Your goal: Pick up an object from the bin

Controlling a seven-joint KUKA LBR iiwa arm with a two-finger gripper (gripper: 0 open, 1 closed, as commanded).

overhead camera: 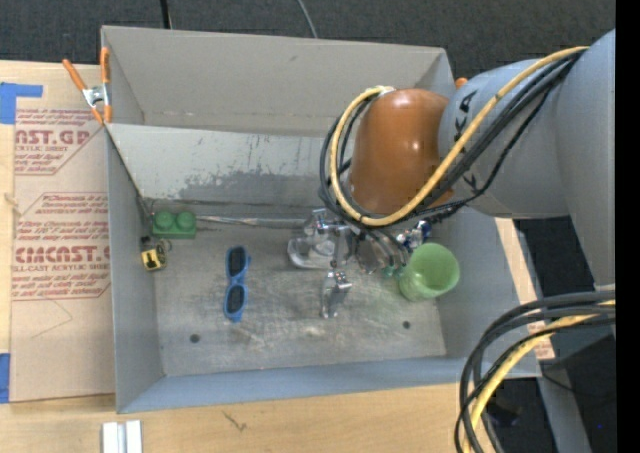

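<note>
My gripper [335,291] hangs low over the bin floor, just right of the middle, under the arm's orange cover. A light green cup [430,272] lies on its side close to the gripper's right. Blue sunglasses [236,283] lie on the floor to its left, well apart from it. Nothing shows in the gripper's grasp.
A green toy brick [173,224] sits against the back wall at the far left, and a small yellow and black thing [151,259] lies just in front of it. The arm and its cables cover the bin's right back corner.
</note>
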